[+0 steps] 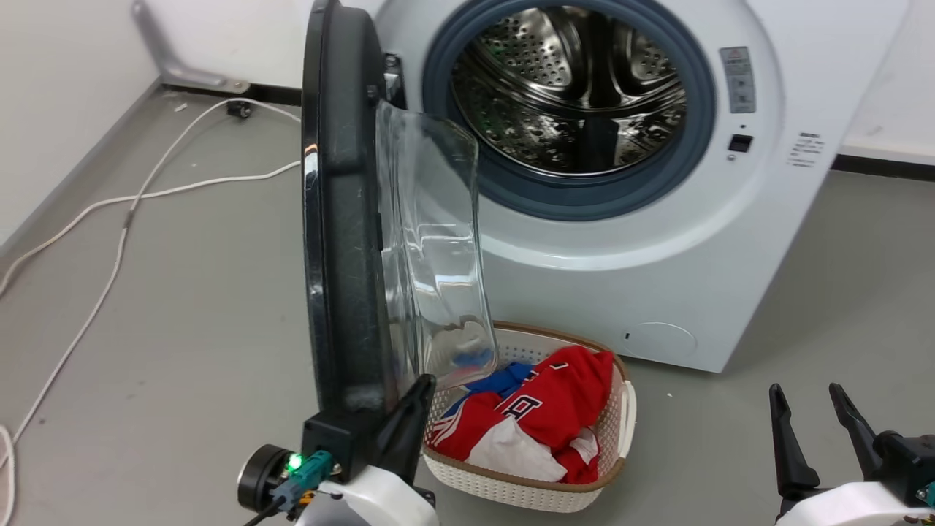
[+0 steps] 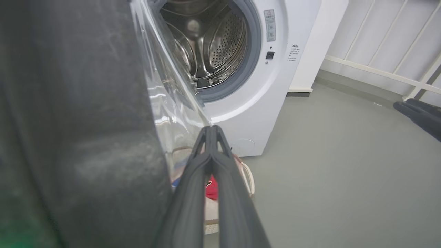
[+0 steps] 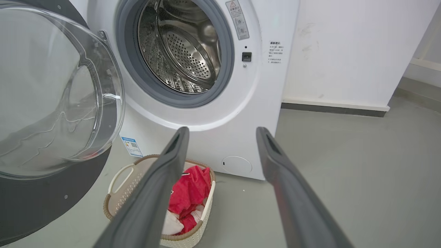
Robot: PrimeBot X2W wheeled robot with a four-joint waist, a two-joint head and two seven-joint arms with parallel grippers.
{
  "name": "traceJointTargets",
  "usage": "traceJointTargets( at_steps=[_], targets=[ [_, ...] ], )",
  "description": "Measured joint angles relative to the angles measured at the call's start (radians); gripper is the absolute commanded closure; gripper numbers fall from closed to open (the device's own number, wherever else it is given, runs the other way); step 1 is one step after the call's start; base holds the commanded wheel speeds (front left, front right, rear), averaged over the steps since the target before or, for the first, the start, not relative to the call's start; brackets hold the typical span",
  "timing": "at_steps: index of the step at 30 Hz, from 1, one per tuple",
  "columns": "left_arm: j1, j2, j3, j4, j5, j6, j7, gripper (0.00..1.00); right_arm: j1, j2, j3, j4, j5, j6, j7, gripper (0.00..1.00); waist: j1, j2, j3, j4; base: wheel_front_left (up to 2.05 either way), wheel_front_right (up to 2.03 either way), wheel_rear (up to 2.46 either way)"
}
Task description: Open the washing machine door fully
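two hands show in the head view. the left hand sits low at the left, by the bottom rim of the washing machine door, on its glass side. the door stands edge-on, well out from the washing machine, with the drum mouth uncovered. the right hand is at the lower right, spread wide and empty. a laundry basket of red clothes sits on the floor under the door's glass bowl.

left wrist view: the left hand has its fingers pressed together with nothing between them, just beside the door, pointing toward the machine.

right wrist view: the right hand is wide apart, facing the machine, with the door at the left and the basket below.
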Motion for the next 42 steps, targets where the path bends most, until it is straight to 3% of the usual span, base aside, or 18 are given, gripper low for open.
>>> traceJointTargets(
  at_steps=[12,24,31,42],
  targets=[
    [0.013,0.067,0.143,0.011,-0.027,0.047,-0.078,1.00,-0.018,0.000,-0.001,0.006,0.006,0.000,-0.006,0.00,0.0000,0.0000,0.018,0.109,0.00,0.00,0.00],
    [-0.066,0.171,0.339,0.203,-0.120,0.039,-0.140,1.00,-0.036,0.000,0.019,-0.018,0.004,0.000,0.021,0.00,0.0000,0.0000,0.069,0.107,0.00,0.00,0.00],
    [-0.156,0.244,0.419,0.360,-0.163,-0.006,-0.185,1.00,-0.060,0.000,0.027,-0.045,-0.011,0.000,0.036,0.00,0.0000,0.0000,0.125,0.081,0.00,0.00,0.00],
    [-0.289,0.294,0.459,0.602,-0.214,-0.098,-0.251,1.00,-0.096,0.000,0.034,-0.051,-0.018,0.000,0.040,0.00,0.0001,0.0000,0.175,0.058,0.00,0.00,0.00]
  ],
)
